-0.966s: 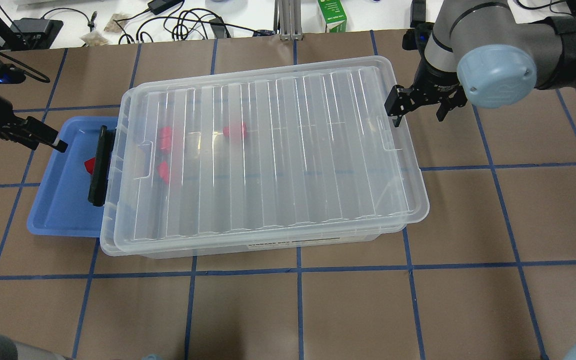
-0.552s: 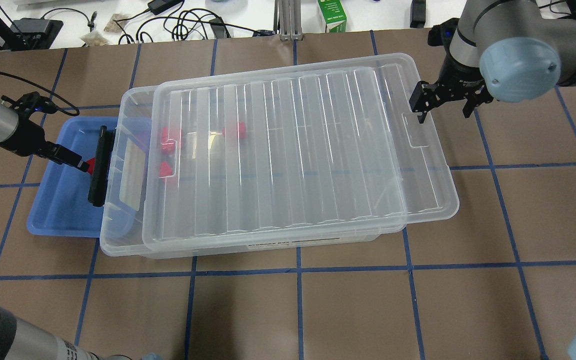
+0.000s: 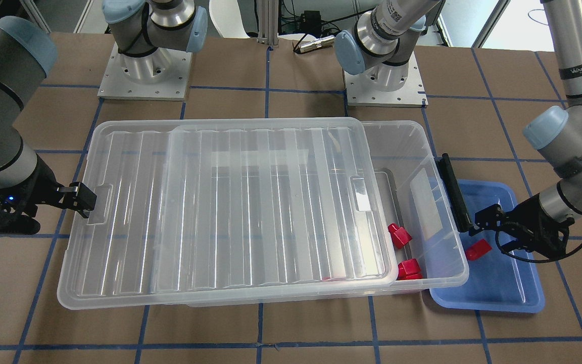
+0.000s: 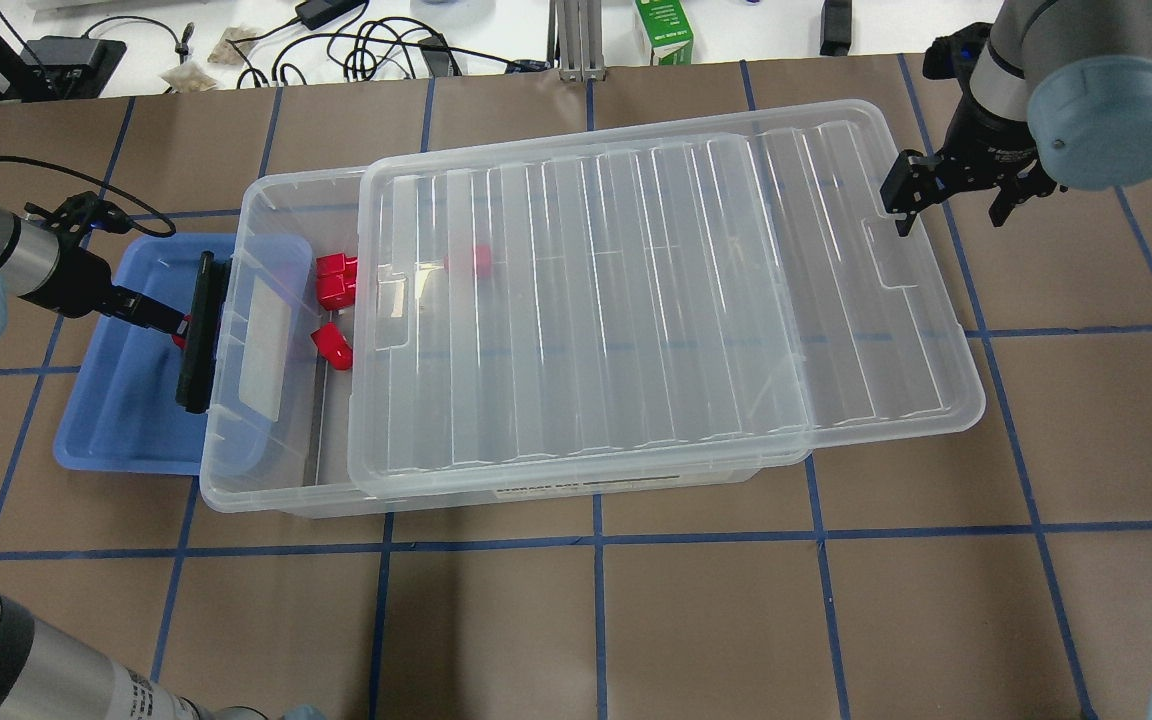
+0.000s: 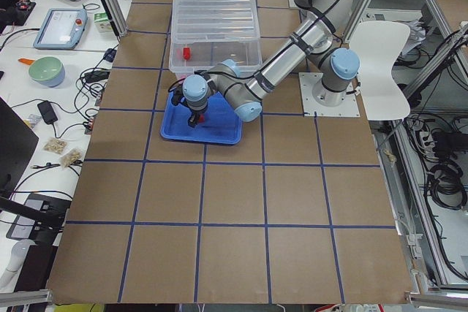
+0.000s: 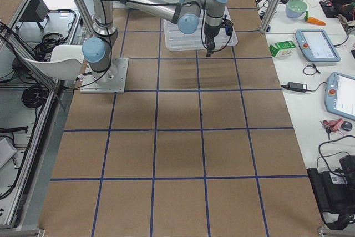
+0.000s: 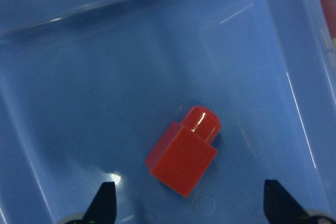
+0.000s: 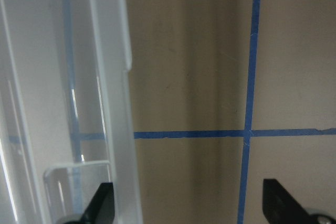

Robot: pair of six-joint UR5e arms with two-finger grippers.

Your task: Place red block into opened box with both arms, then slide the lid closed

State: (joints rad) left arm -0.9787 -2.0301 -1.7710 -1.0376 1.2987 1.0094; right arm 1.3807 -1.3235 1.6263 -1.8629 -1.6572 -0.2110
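Observation:
The clear lid (image 4: 656, 300) lies shifted toward my right side on the see-through box (image 4: 256, 360), baring the end by the black bar (image 4: 198, 330). Several red blocks sit inside the box (image 3: 432, 202), two (image 4: 333, 347) in the uncovered end. Another red block (image 7: 181, 156) lies in the blue tray (image 4: 116, 420), also seen as the red block (image 3: 478, 249). My left gripper (image 7: 191, 208) is open, low over it with a finger on each side. My right gripper (image 4: 948, 208) is open, one finger (image 3: 80, 197) against the lid's far short end (image 8: 118, 129).
The blue tray (image 3: 503, 288) butts against the box's black-bar end. A green carton (image 4: 664, 30) and cables lie beyond the table's far edge. The arm bases (image 3: 384, 86) stand behind the box. Bare brown table with blue tape lines (image 4: 596, 620) spreads in front.
The lid has slid toward my right along with the right gripper, uncovering the box's black-bar end. My left gripper has moved down into the blue tray, over the red block.

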